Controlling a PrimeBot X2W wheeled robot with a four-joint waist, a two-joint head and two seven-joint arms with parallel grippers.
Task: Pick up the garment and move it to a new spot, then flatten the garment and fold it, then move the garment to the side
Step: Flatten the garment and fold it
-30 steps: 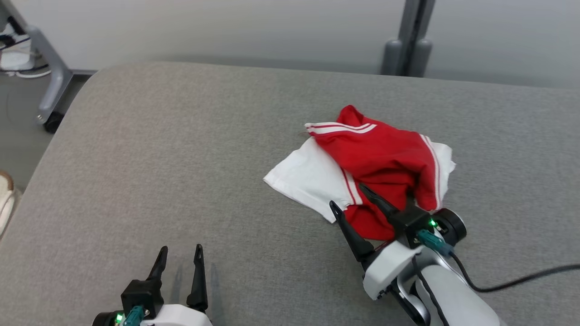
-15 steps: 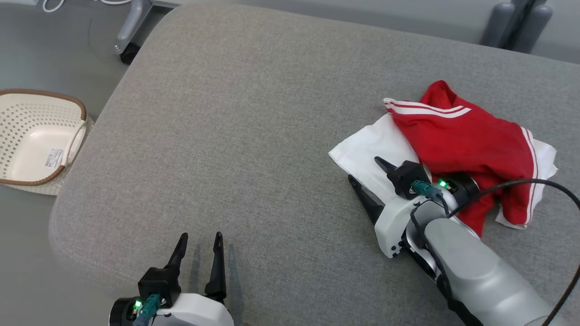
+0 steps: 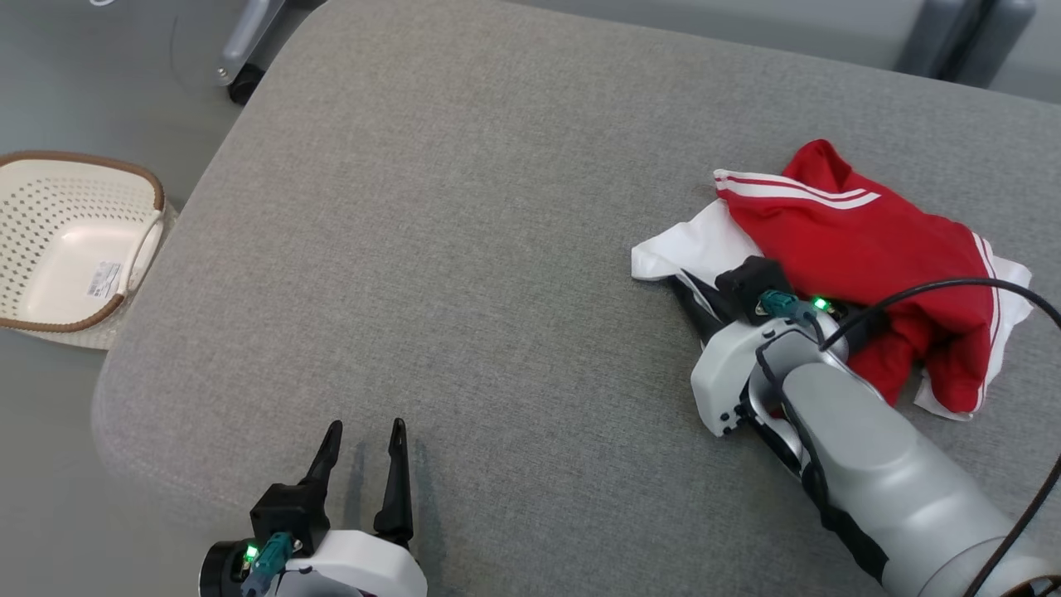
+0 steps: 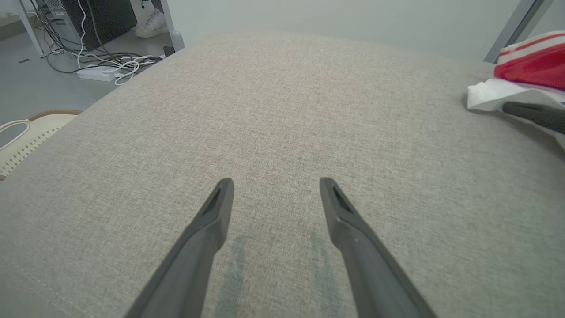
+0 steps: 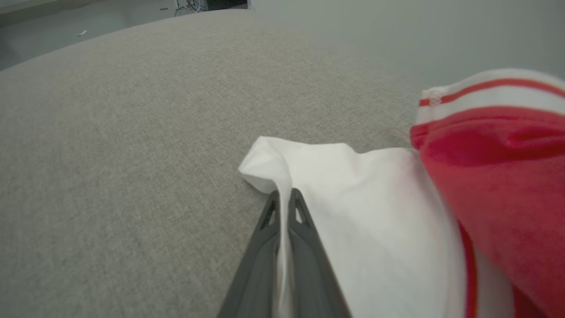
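Red-and-white garment (image 3: 870,249) lay crumpled at the grey counter's (image 3: 497,249) right side, right pincer (image 5: 284,194) closed on its white corner, the pinch plain in the right wrist view, left pincer (image 4: 276,185) spread wide and empty near the front edge, head view added a cream basket (image 3: 75,240) on the floor (image 3: 50,414).

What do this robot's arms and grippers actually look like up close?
The left gripper and right gripper each have two long, tapering dark fingers on a black block with a green light and teal plug. Behind sits a white wrist shell; the right forearm is smooth silver-grey, with a black cable looping off it.
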